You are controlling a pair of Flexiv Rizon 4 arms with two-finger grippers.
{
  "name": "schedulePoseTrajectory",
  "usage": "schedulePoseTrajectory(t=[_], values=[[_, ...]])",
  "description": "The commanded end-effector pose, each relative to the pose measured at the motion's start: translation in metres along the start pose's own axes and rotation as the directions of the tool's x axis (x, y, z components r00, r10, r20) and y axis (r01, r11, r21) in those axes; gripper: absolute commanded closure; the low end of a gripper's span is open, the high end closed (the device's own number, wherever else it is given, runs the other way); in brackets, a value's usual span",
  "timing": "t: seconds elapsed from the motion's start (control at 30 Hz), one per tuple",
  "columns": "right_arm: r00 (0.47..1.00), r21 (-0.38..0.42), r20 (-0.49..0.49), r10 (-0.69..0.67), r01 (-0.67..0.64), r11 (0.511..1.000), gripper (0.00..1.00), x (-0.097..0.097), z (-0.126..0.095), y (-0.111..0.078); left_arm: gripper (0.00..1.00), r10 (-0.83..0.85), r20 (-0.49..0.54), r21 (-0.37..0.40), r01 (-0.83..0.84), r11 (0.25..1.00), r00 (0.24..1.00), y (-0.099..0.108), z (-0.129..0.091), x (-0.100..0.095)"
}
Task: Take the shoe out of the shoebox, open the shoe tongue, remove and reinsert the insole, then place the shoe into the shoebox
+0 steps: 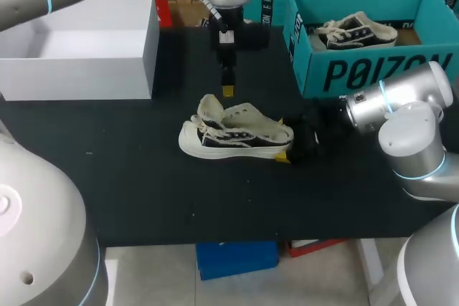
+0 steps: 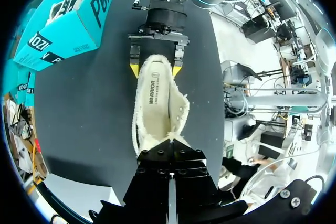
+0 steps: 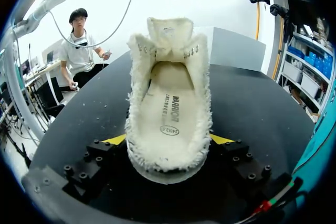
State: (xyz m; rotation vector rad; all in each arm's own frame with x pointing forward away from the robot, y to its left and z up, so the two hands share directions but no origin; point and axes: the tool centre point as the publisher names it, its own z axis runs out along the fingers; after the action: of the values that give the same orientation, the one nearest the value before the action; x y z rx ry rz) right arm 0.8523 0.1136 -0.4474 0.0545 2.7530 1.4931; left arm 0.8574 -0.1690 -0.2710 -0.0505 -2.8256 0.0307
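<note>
A black-and-white sneaker (image 1: 237, 135) with fleece lining stands on the black table, toe toward my left. Its tongue (image 3: 169, 30) is folded up and forward, and the cream insole (image 3: 170, 111) lies flat inside. My right gripper (image 1: 287, 145) is at the heel, and its yellow fingertips (image 2: 134, 69) press on both sides of the heel. My left gripper (image 1: 228, 91) hangs shut just above the shoe's opening (image 2: 157, 98), holding nothing. The teal shoebox (image 1: 373, 69) stands at the back right.
A second sneaker (image 1: 355, 30) lies inside the teal shoebox. An open white box (image 1: 86, 41) stands at the back left. Bare black table surface (image 1: 143, 191) lies in front of the shoe.
</note>
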Motion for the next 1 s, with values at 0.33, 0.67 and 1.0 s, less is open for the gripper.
schedulePoseTrajectory(t=[0.33, 0.67, 1.0], values=[[1.000, 0.003, 0.001, 0.002, -0.002, 1.000, 1.00, 0.000, 0.001, -0.003, 1.00, 0.001, 0.000, 0.000, -0.001, 1.000, 1.000, 0.000, 0.000, -0.001], [1.000, 0.003, 0.001, 0.002, -0.002, 1.000, 1.00, 0.000, 0.001, -0.003, 1.00, 0.039, -0.007, 0.010, -0.039, 0.999, 0.999, -0.011, 0.010, 0.000], [1.000, 0.003, 0.001, 0.002, -0.002, 1.000, 1.00, 0.000, 0.001, -0.003, 1.00, 0.064, -0.032, 0.036, -0.062, 0.997, 0.997, -0.016, 0.039, -0.006]])
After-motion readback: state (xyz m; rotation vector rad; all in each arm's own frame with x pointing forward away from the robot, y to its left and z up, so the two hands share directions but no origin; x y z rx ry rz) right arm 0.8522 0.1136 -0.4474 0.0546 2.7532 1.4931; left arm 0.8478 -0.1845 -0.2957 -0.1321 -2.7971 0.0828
